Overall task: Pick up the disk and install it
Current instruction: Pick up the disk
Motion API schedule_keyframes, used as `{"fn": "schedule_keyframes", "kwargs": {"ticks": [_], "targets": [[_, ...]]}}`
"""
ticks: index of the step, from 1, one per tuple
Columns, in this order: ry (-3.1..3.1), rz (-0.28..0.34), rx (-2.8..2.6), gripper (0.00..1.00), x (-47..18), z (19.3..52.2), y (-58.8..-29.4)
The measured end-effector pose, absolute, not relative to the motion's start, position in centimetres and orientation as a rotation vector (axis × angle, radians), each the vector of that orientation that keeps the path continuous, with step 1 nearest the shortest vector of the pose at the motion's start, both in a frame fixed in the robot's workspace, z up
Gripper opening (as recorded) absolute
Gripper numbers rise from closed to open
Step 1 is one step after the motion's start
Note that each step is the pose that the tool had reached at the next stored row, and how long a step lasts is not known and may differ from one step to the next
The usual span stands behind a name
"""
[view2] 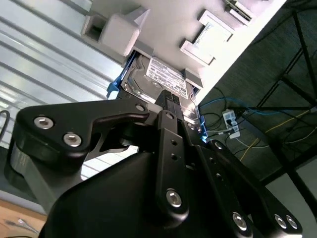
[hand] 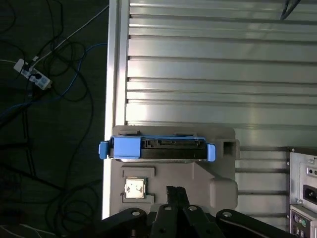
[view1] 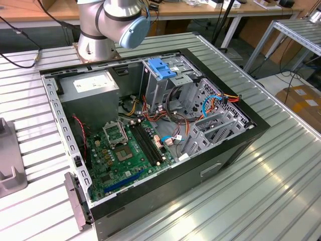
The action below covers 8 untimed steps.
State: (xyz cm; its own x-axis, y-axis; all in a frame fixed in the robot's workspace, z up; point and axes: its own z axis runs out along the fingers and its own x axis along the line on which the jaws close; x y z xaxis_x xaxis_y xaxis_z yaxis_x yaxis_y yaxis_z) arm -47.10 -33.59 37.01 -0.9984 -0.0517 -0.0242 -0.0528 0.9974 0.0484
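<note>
— Found the disk (hand: 171, 148)?

— Found it. Saw it seated in a slot of a grey holder (hand: 198, 173) at the very edge of the ribbed metal bench (hand: 223, 74). Saw the connector side turned toward the first wrist view, with blue rails (hand: 126, 147) hugging both ends and tabs sticking out past the slot. Read a white label on its broad face in the second wrist view. Couldn't tell upright from leaning.

— Checked the hand (hand: 177, 191)?

— Checked. Found the fingers pressed together, pinching nothing. Placed it over the holder and just short of the disk in the first wrist view. Watched the tip overlap the labelled face in the second wrist view; couldn't tell touching from hovering.

— Noticed anything else in the holder?

— Spotted a small square chip (hand: 134, 188) in a recess just beside the slot.

— And past the bench edge?

— Made out dark floor (hand: 29, 163), a tangle of cables (hand: 64, 89) and a white power strip (hand: 32, 74).

— Looked at the exterior view?

— Did. Saw an open computer case (view1: 225, 165) lying on the bench, with a green motherboard (view1: 125, 155) on its floor and a grey power supply (view1: 90, 88) toward the exterior view's left. Saw a metal drive cage (view1: 200, 100) toward the exterior view's right, with a blue bracket (view1: 161, 68) on top and red, orange and blue wires around it. Found the arm (view1: 113, 20) standing just behind the case.
</note>
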Motion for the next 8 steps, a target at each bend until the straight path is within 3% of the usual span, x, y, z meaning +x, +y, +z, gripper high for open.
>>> {"fn": "schedule_keyframes", "kwargs": {"ticks": [8], "targets": [[3.097,0.080,-0.396,0.10,-47.09,36.98,-33.59]]}}
